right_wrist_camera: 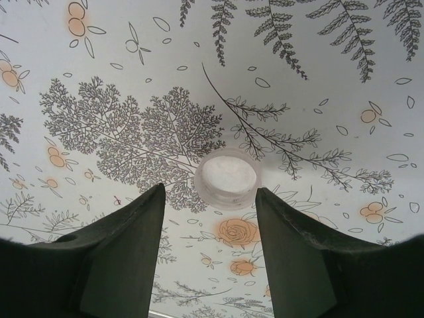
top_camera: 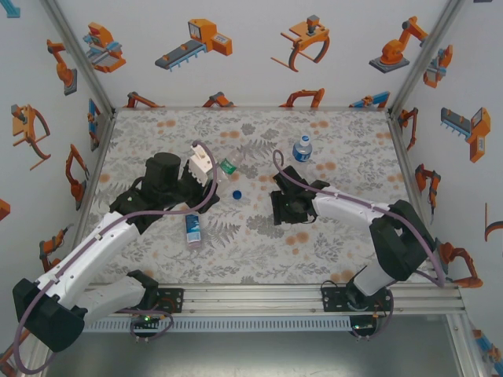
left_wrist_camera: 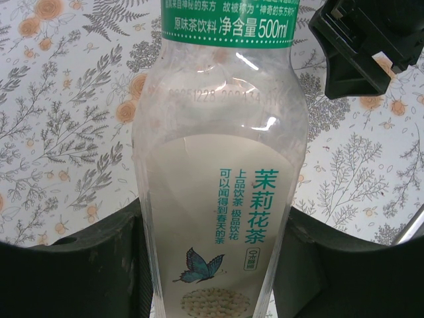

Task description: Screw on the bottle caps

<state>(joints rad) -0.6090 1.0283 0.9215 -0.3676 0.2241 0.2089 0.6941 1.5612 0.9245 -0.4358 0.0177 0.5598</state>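
Well, from the top camera you can see your left tool (top_camera: 196, 174) closed on the wide bottle (top_camera: 203, 165). The bottle lies sideways in the grip, its green neck (top_camera: 228, 166) pointing toward the middle of the tabletop (top_camera: 346, 251). The blue cap (top_camera: 236, 195) sits on the flowered cloth between your two tools, just below that neck and apart from it. One slim bottle (top_camera: 193, 230) lies on its side near the left arm. The other slim bottle (top_camera: 302, 148) stands upright farther back, beyond your right tool (top_camera: 284, 206), which is low over the tabletop.

On your left wrist camera, the wide bottle (left_wrist_camera: 218, 199) runs straight up the middle. Its pale label has a butterfly on it, with a green band (left_wrist_camera: 228, 23) at the top. A black finger (left_wrist_camera: 79, 278) presses against each side, so the left tool (left_wrist_camera: 212, 271) is holding it.

On your right wrist camera, the right tool (right_wrist_camera: 211, 192) stands wide with nothing in it. The white cap (right_wrist_camera: 226, 180) lies flat on the tabletop (right_wrist_camera: 331, 79), just past the fingertips (right_wrist_camera: 149, 205) and in line with the gap between them. It touches neither finger.
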